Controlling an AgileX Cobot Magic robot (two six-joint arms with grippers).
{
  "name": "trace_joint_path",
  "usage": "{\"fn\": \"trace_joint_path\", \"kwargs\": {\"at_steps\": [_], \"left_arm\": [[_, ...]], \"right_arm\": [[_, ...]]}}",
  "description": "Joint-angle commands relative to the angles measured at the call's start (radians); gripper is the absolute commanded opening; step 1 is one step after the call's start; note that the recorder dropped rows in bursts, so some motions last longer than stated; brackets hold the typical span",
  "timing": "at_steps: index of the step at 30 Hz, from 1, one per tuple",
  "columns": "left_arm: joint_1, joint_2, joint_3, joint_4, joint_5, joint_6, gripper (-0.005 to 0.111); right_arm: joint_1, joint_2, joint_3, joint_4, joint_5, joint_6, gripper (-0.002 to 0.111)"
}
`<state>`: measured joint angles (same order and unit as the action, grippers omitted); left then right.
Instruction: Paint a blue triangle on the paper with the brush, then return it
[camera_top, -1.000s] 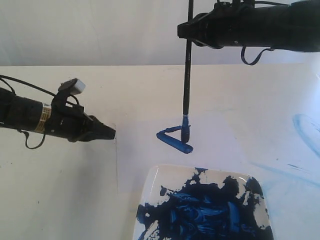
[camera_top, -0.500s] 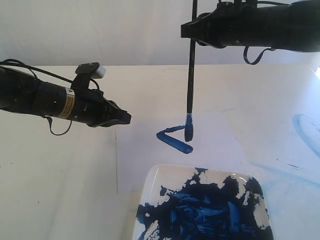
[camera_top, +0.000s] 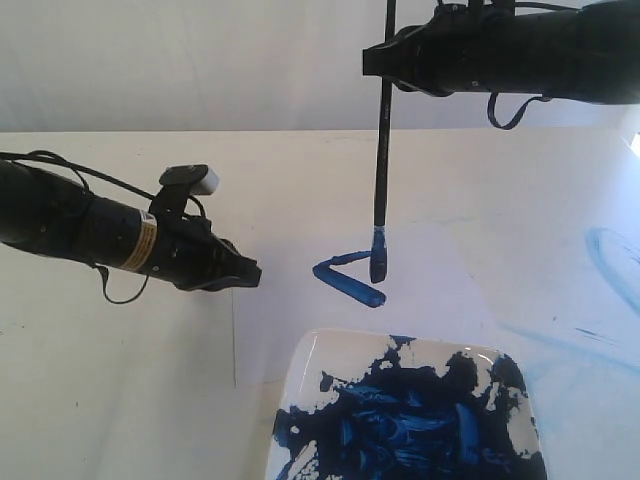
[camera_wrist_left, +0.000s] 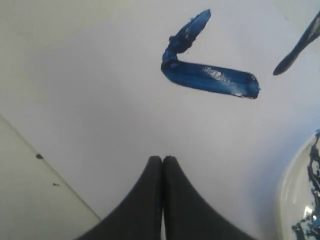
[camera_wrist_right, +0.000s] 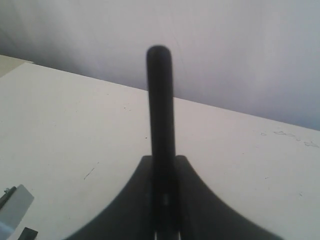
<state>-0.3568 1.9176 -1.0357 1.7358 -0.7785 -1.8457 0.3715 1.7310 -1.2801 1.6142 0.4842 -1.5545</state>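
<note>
Right gripper pinches the brush high on the handle, so it hangs upright with only the blue tip at the triangle's 3 o'clock corner on the paper. Two thick strokes show and the third side looks open, so unfinished, I judge. Left gripper, jaws pressed together and empty, is moving at the triangle's 9 o'clock by the paper's edge, still above the sheet. The dish waits at 6 o'clock.
</note>
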Motion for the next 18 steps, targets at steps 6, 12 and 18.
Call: {"fn": "trace_joint_path", "kwargs": {"at_steps": [6, 12, 18], "left_arm": [[-0.005, 0.058, 0.008, 0.009, 0.012, 0.014, 0.0], [-0.005, 0.065, 0.008, 0.009, 0.031, 0.014, 0.0], [-0.005, 0.065, 0.01, 0.009, 0.049, 0.014, 0.0]], "right_arm": [[-0.006, 0.0, -0.004, 0.008, -0.001, -0.014, 0.0], [-0.006, 0.016, -0.004, 0.008, 0.002, -0.014, 0.0], [-0.006, 0.024, -0.004, 0.008, -0.02, -0.014, 0.0]]}}
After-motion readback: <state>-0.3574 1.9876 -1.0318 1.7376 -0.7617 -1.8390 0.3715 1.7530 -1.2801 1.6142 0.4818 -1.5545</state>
